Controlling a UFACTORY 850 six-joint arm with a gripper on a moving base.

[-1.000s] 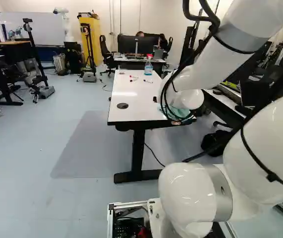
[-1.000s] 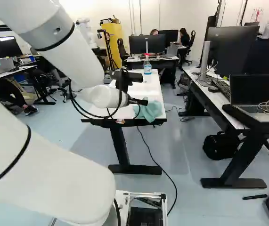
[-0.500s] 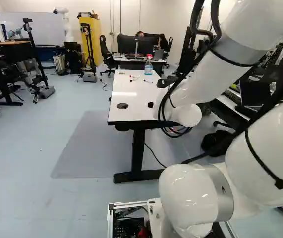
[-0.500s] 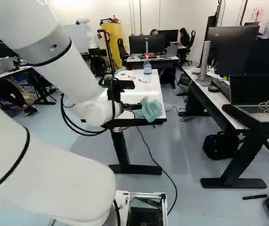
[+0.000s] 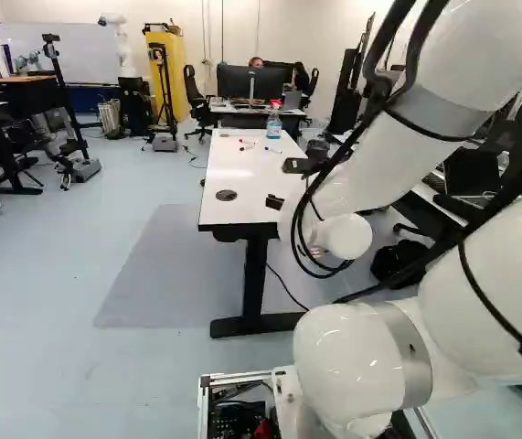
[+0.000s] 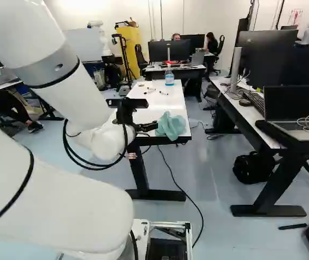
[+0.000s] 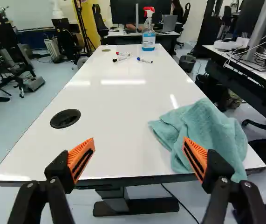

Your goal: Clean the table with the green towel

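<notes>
Holds two fingers [image 7: 81, 158] wide apart. Has one towel [image 7: 202, 130] just beyond the right finger, bunched on the table's [image 7: 105, 102] near right corner and lapping over the near edge; cannot tell if touching. Runs its long axis slantwise, from inward on the tabletop out towards that corner. Farther along, shows three markers [image 7: 145, 60] lying down, then one upright bottle [image 7: 148, 39] containing blue liquid, and one bin [image 7: 187, 63] right of the table, contents unclear
</notes>
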